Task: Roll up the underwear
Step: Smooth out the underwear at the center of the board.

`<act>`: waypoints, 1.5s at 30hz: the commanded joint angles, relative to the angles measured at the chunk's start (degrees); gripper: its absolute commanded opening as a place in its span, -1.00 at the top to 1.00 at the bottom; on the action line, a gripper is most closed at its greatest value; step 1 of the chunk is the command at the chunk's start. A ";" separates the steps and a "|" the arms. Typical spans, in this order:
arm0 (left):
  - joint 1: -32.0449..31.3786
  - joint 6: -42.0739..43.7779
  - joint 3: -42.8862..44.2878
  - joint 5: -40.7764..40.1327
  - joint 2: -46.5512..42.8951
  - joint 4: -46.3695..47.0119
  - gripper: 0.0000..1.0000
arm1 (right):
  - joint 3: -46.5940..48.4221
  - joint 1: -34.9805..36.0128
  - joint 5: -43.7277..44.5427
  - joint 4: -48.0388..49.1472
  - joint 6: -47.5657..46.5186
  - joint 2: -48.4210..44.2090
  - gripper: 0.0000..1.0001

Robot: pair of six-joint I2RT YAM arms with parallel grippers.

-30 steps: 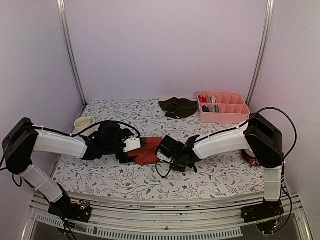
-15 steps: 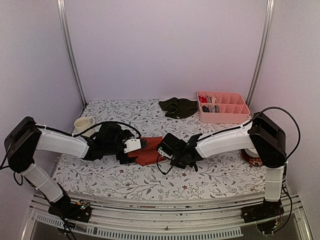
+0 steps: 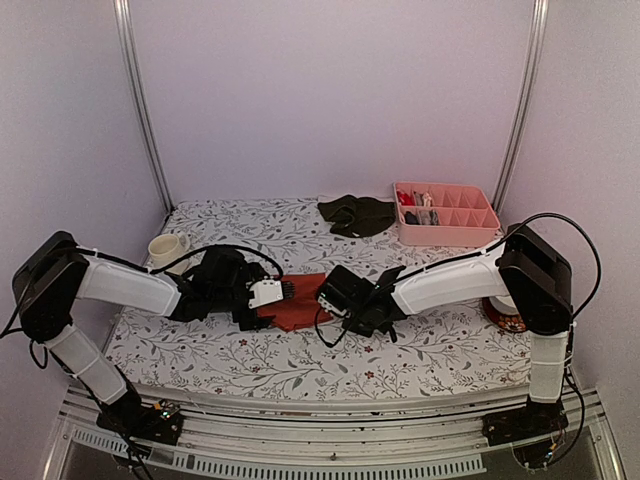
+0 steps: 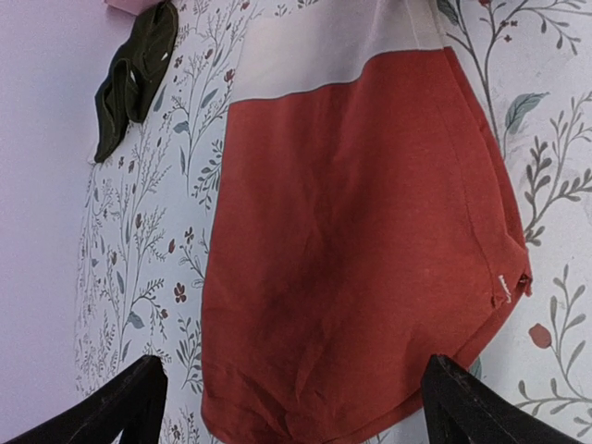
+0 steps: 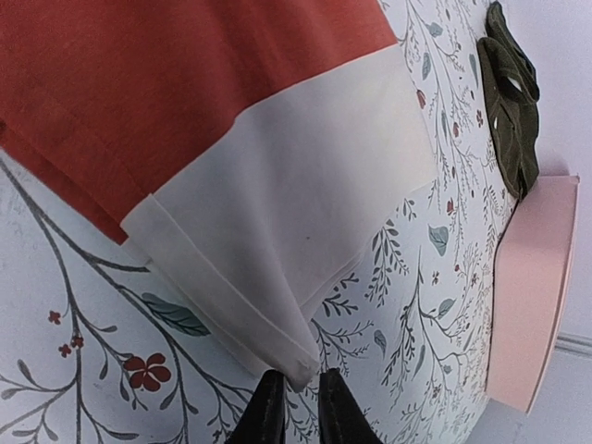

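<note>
From above, the red underwear [image 3: 298, 303] lies flat in the middle of the desk [image 3: 250, 362]. The left hand [image 3: 275, 303] is at one side and the right hand [image 3: 325, 300] at the other. The dark underwear [image 3: 357, 214] sits far back, near the tray [image 3: 445, 233].

Left wrist: the left hand [image 4: 294, 370] is wide apart, with the red cloth's edge between its fingers.

Right wrist: the right hand [image 5: 302, 398] has its fingers almost together at the corner of the white band [image 5: 287, 194]. I cannot tell if they pinch it.

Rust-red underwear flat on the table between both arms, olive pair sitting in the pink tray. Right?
Not quite. The olive pair is not in the pink tray; it lies on the table beside the tray, on its left, as the top external view shows. The rust-red underwear part is correct.
</note>
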 commanded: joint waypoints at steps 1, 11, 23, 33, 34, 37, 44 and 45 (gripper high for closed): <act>0.45 -0.24 -0.05 0.15 0.44 0.06 -0.97 | -0.08 -0.35 -1.24 -2.47 0.91 -0.25 0.51; 0.53 0.23 -0.11 6.71 -1.21 -3.12 -0.97 | -0.91 -0.49 -7.71 -2.63 2.55 -7.29 -0.02; -5.56 2.92 -1.02 9.44 -0.37 -0.90 -0.50 | 11.25 -12.64 -23.19 -2.61 12.81 -2.75 0.07; -10.30 4.17 1.13 3.78 6.78 -3.13 -0.29 | 18.38 -14.26 -27.31 -2.43 13.44 7.45 0.15; -10.65 4.02 1.30 3.18 7.20 -3.02 -0.25 | 18.57 -14.31 -27.58 -2.36 13.45 7.99 0.15; -11.52 3.56 1.89 1.23 8.37 -2.70 -0.18 | 18.99 -14.30 -27.40 -2.37 13.52 9.53 0.15; -11.98 3.34 2.49 -2.40 10.70 -4.26 0.39 | 19.41 -14.99 -25.42 -1.75 13.70 12.60 0.15; -12.00 3.38 2.46 -2.82 10.87 -4.54 0.49 | 19.60 -15.11 -25.18 -1.70 13.64 12.93 0.15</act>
